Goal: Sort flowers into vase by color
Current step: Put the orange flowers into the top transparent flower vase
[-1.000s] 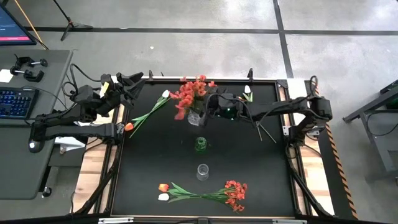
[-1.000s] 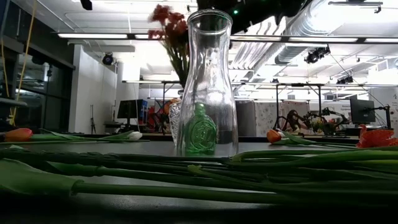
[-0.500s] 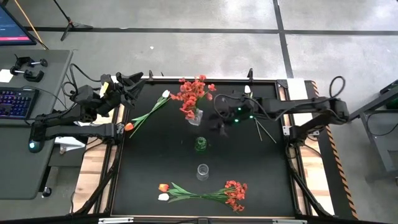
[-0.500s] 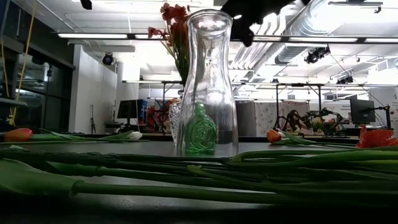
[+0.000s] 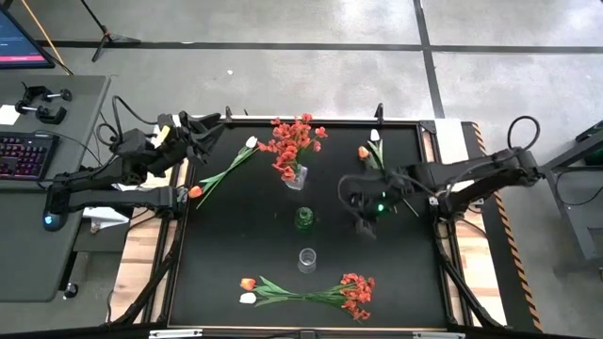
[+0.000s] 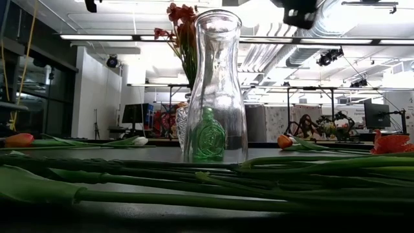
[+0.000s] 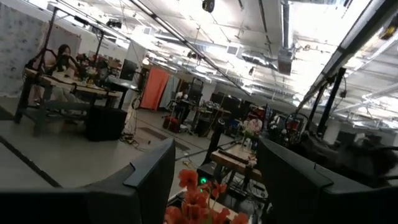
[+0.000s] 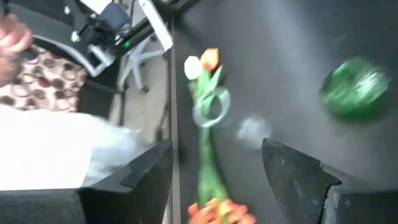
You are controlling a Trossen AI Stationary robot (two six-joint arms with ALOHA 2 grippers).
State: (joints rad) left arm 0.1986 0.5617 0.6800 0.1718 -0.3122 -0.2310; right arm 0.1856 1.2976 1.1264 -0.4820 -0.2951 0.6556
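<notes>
- The left claw [image 5: 209, 121] waits past the far left corner of the black surface [image 5: 236, 231], left of the green vase; its fingers stand apart with nothing between them, as the left wrist view shows.
- Left of the green vase [image 5: 303, 219] lie two loose stems: an orange tulip [image 5: 195, 192] at the surface's left edge and a white tulip [image 5: 251, 143] farther back.
- Just behind the green vase stands a glass vase [image 5: 296, 177] that already holds the red sprays [image 5: 294, 139], upright.
- In front of the green vase stands an empty clear vase [image 5: 307, 259]; in front of that again lies a bundle of flowers [image 5: 306, 290], with orange and white heads on its left end and red blossoms on its right.
- The right claw [image 5: 363, 209] hovers just right of the green vase, fingers apart and empty.
- Behind the right claw lie an orange tulip [image 5: 363, 152] and a white one [image 5: 375, 137].
- Handling, as a judgement: the stems look light, thin and bendy, and the heads soft, so a pinch on the bare stalk, about midway, clear of leaves and blossom, seems best. The vases look like glass, narrow-mouthed and easy to tip, so a stalk should go in nearly upright.
</notes>
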